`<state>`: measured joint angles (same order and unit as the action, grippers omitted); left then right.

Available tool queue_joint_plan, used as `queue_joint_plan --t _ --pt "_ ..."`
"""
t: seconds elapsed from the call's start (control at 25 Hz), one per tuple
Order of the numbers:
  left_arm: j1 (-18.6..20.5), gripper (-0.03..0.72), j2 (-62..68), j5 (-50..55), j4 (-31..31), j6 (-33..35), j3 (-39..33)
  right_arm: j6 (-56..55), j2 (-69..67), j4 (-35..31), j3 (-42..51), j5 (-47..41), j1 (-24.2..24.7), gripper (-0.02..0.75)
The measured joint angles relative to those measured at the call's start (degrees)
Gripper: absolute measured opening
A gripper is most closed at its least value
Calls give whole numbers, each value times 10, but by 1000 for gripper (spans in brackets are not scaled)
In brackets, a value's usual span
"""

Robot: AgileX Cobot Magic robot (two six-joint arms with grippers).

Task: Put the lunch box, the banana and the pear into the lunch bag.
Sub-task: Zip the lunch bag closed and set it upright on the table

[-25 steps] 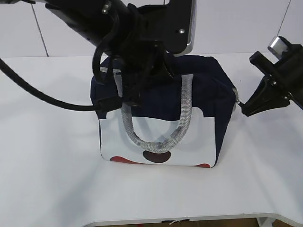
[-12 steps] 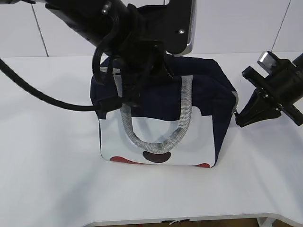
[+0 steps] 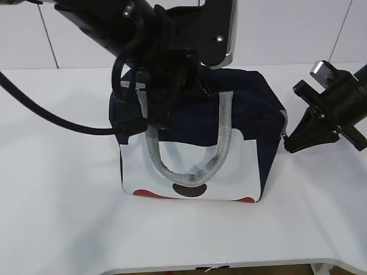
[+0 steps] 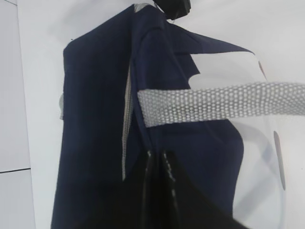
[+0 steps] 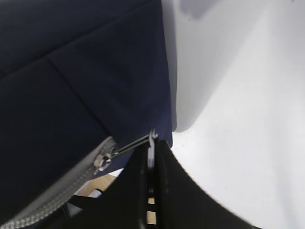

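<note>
Exterior view: The lunch bag [image 3: 195, 143] stands in the middle of the white table [image 3: 57, 200], its white panel facing the near edge and a grey handle [image 3: 189, 166] hanging down over that panel. The left gripper [image 3: 163, 112] hangs over the bag's top left part, its tips lost in dark fabric and cable. The right gripper [image 3: 289, 143] sits at the bag's right end, its tips touching the upper right corner. The zipper line appears to run left to right along the top, so its long axis points from the right gripper toward the left one. The lunch box, the banana and the pear are not visible on the table.

Left wrist view: The left gripper [image 4: 157, 164] is closed on the navy fabric just beside the grey zipper tape [image 4: 126, 124], pinning the top. The handle [image 4: 219, 102] crosses in front of it.

Right wrist view: The right gripper [image 5: 150, 157] is clamped on the metal pull [image 5: 138, 143], which lies stretched from the slider [image 5: 102, 161] toward the fingers. The slider sits at the bag's right end, well above the table.

Judgement: the right arm is the nearer one to the pull, and any zipper travel runs leftward from here, toward the pinned fabric.
</note>
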<state>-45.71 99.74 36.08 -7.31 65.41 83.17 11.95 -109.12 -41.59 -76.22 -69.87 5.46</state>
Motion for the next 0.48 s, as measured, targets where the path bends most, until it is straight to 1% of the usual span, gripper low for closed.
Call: queue_joint_plan --t 0.16,0.24,0.4,0.48 --pt "0 -13 0 4 0 0 0 5 0 0 0 0 0 25" --pt "0 -13 0 6 0 0 0 6 0 0 0 0 0 51" --pt "0 -13 0 10 1 0 0 19 0 1 0 3 0 183" --pt "0 -13 0 11 2 0 0 24 1 4 0 6 0 233"
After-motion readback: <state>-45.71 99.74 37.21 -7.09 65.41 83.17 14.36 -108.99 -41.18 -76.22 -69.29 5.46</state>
